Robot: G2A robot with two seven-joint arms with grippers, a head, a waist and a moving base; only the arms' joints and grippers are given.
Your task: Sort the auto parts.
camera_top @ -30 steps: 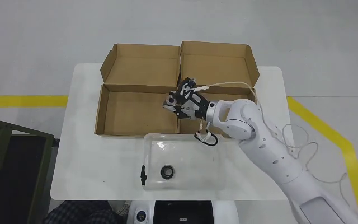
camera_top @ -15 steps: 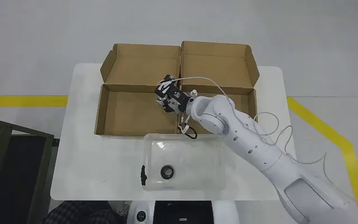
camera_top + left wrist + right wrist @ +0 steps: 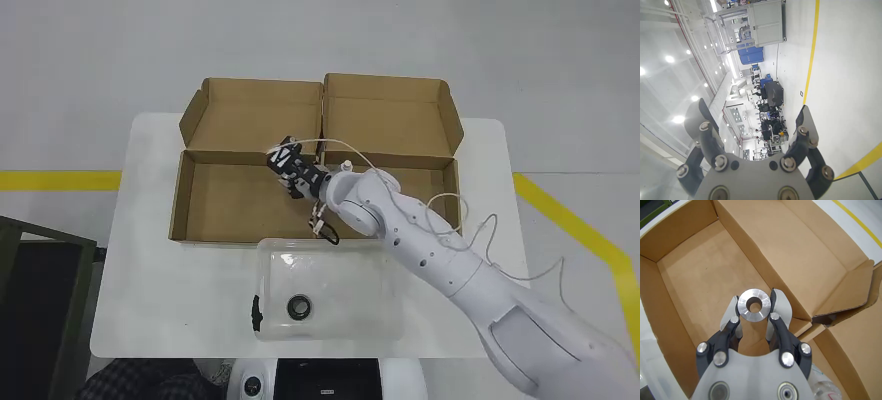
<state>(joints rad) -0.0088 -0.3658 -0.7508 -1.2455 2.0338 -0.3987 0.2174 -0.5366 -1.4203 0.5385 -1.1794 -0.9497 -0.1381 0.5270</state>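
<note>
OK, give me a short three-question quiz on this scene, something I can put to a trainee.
1. True or false: the right end effector is shut on the flat silver metal ring.
2. That ring hangs over: A) a green plastic crate, B) an open brown cardboard box, C) a steel tray.
3. Short answer: what colour is the small ring lying in the clear plastic bin?
Key: 1 true; 2 B; 3 black.
</note>
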